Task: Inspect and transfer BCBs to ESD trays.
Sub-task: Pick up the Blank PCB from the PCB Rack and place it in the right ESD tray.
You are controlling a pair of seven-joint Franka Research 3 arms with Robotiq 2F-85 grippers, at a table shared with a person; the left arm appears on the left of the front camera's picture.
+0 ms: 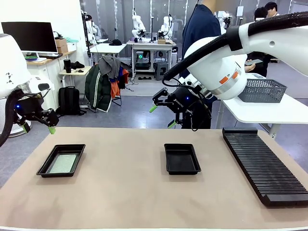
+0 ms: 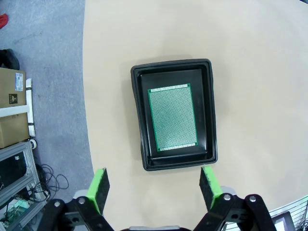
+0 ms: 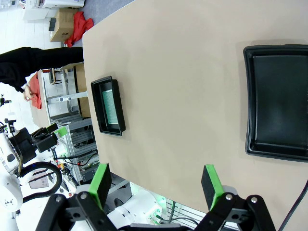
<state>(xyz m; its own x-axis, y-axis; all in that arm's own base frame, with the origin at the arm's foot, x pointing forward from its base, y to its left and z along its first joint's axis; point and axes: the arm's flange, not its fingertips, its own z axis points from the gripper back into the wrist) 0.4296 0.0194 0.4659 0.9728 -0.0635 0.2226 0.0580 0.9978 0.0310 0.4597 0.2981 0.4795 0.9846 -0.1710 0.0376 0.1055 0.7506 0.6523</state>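
You are looking across a tan surface (image 1: pixel 130 197) that carries two shallow black trays with flared rims. The left tray (image 1: pixel 44 167) sits in the lower left of the front view and holds one circuit board (image 1: pixel 63 163), which lies flat on the tray floor. From the front the circuit board reads as a pale grey-green rectangle. In the left wrist view it is a clear green, thin and flat, covered in a fine even grid of tiny dots with a lighter line along its edges. It is a little smaller than the tray floor, so black shows all round it. The second tray (image 1: pixel 182 159) sits near the middle of the front view, well apart from the first, and its floor is bare. Your left pincer (image 1: pixel 37 129) hangs at the left edge of the front view, above and behind the left tray. Its green pads are spread wide and grip nothing. Your right pincer (image 1: pixel 162 116) hangs above the far edge of the surface, behind the second tray, also spread wide and gripping nothing. A long black ribbed rack (image 1: pixel 262 166) lies along the right side of the surface. A person (image 1: pixel 199 26) in a dark blue top stands at the far side, and a grey mesh basket (image 1: pixel 262 90) rests on a white side table at the right.
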